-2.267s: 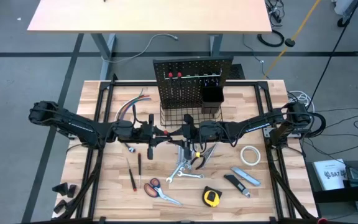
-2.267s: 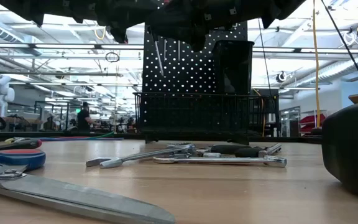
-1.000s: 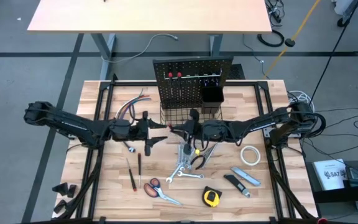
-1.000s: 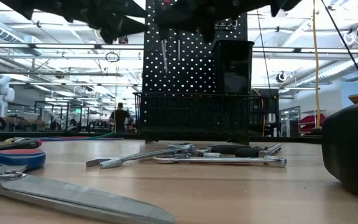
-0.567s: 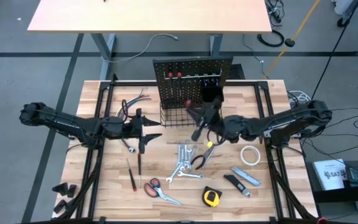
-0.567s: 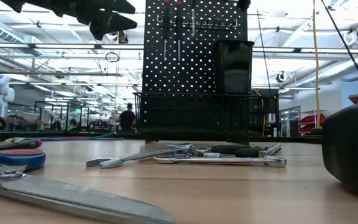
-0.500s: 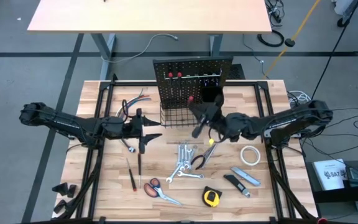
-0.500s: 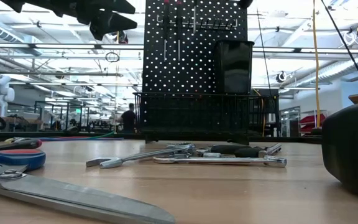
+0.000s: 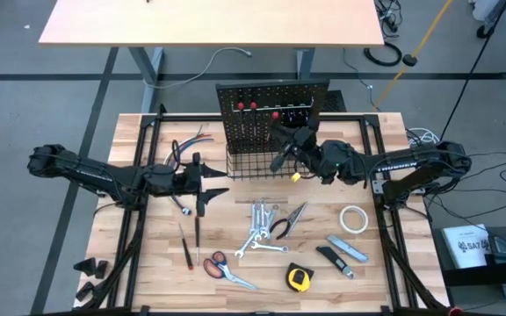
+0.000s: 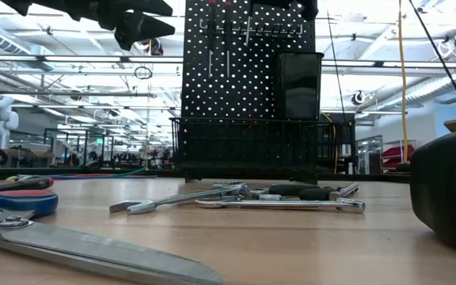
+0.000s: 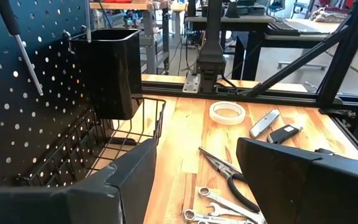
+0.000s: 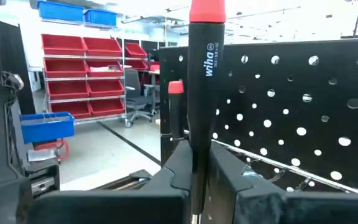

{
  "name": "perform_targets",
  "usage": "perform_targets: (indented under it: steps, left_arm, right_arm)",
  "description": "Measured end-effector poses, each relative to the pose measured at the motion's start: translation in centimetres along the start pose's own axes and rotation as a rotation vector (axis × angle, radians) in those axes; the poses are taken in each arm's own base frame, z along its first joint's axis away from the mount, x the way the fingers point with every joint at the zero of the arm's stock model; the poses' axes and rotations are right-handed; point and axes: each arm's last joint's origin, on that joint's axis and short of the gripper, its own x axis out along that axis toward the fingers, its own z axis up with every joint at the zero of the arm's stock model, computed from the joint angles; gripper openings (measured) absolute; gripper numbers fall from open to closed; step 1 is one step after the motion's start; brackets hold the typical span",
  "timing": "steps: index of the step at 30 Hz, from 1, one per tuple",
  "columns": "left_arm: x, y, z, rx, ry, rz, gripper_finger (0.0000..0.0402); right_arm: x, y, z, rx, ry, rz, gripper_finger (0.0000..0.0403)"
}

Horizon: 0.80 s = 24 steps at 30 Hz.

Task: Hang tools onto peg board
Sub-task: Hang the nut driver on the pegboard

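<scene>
Right hand is clamped on a red-capped screwdriver, held upright near the peg board top — left hand is parted, empty, over the bench left of the basket.

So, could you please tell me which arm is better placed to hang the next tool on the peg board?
Right: its pincer grips a screwdriver at the peg board; the left pincer hovers open, empty.

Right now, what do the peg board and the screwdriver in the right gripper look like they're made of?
Peg board: looks like black painted sheet metal, thin and evenly punched with holes. Screwdriver clamped in the right gripper: smooth black handle with red cap and printed lettering, probably plastic.
</scene>
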Motion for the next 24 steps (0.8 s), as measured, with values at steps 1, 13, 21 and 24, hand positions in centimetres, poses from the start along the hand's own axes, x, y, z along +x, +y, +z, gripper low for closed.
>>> perform_targets:
  steps: [1,13,21,24]
  left_arm:
    - [0.0,0.0,0.0,0.000,0.001,0.000,0.0231]
    - [0.0,0.0,0.0,0.000,0.001,0.000,0.0231]
    - [0.0,0.0,0.0,0.001,0.001,0.000,0.0231]
    - [0.0,0.0,0.0,0.002,0.004,0.000,0.0231]
  right_arm:
    - [0.1,-0.1,0.1,-0.001,0.001,-0.003,0.0016]
    - [2.0,-0.5,2.9,0.015,0.056,-0.004,0.0016]
    - [3.6,-1.5,1.7,0.000,0.075,-0.059,0.0016]
    - [3.9,-1.8,1.4,-0.011,0.080,-0.074,0.0016]
